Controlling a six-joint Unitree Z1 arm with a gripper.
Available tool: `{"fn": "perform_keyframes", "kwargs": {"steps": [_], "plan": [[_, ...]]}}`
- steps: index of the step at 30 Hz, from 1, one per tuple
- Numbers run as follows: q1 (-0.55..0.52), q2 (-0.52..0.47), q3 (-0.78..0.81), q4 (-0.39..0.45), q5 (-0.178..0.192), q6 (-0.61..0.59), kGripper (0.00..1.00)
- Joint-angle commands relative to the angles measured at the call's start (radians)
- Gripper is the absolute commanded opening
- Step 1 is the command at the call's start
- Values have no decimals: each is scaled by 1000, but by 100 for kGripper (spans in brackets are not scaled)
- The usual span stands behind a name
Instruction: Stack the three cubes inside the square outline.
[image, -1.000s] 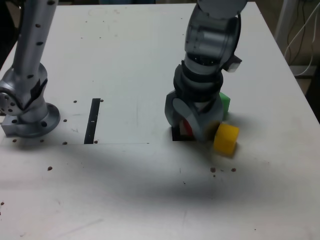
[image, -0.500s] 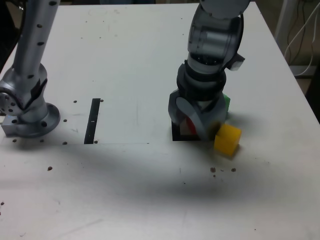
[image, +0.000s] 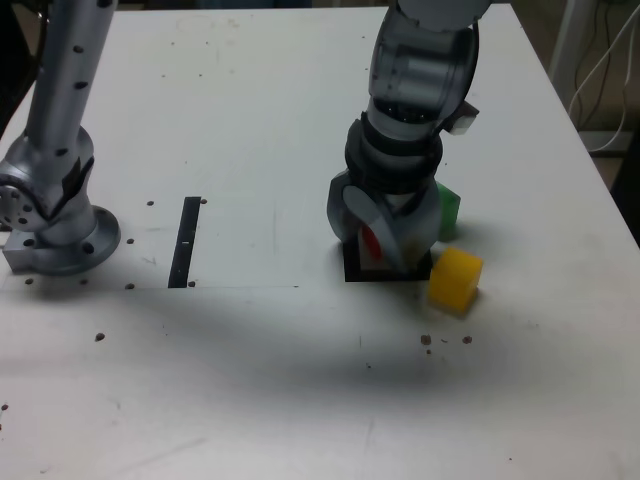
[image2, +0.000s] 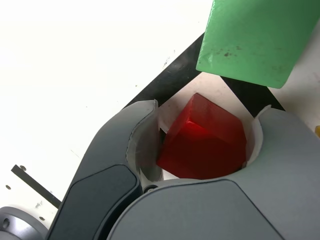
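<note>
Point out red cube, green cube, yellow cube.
red cube (image2: 202, 140), wrist view, on its front face.
green cube (image2: 250, 37), wrist view, on its top face.
yellow cube (image: 455, 279), exterior view, on its front face.

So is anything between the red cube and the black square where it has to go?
Nothing visible. The gripper holds the red cube over the white centre of the black square. The green cube sits at the square's edge, not inside it.

Robotics lab: arm base (image: 55, 235) bolted to white table (image: 250, 120) w/ tape marks.
</note>
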Motion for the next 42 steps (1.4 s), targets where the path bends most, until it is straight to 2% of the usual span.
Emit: {"fn": "perform_keyframes", "kwargs": {"steps": [1,4,7,14,19,22,26,32,38,42], "plan": [[2,-11,2,-4,-2,-2,60],[2,-13,5,-1,-6,-12,85],[2,-14,6,2,-4,-25,99],[2,-41,2,19,17,-30,100],[-1,-114,-1,51,14,-30,99],[-10,-162,-30,97,12,-31,99],[-40,-184,-132,211,15,-39,99],[-100,-126,-328,370,14,-55,97],[-149,-37,-463,422,-28,-93,97],[-159,30,-513,449,-40,-140,95]]}}
